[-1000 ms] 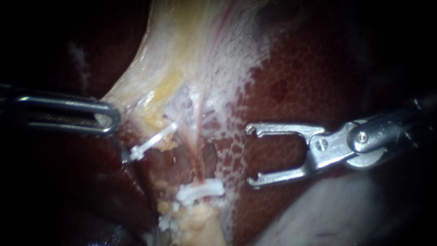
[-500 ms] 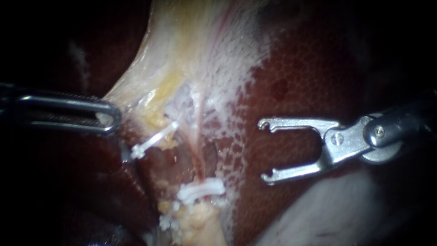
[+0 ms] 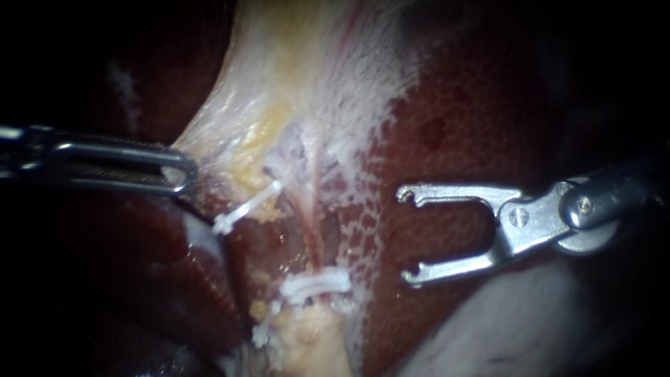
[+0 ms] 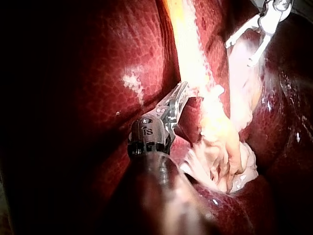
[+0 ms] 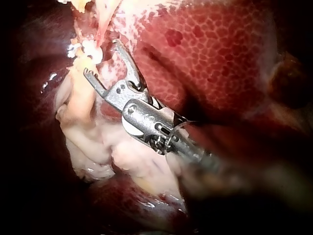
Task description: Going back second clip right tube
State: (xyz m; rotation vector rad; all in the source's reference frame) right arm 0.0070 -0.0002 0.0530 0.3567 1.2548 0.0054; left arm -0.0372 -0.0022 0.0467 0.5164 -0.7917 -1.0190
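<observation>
Holding your right instrument (image 3: 406, 237) spread-jawed and empty right of the clip (image 3: 315, 286) on the right tube (image 3: 312, 223), you needed a straight withdrawal while your left instrument (image 3: 183, 173) pinched pale tissue (image 3: 230, 132) taut.

Right instrument (image 3: 405, 236) backed away from lower clip (image 3: 314, 286); left instrument (image 3: 183, 174) shifted tissue (image 3: 209, 143) rightward.

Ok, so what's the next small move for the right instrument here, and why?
Probably draw the right instrument back along its shaft, away from the right tube. Its jaws stand open and empty over the liver, apart from the white clips sitting across that tube. The left instrument, jaws shut on the pale tissue, can hold as it is.
</observation>
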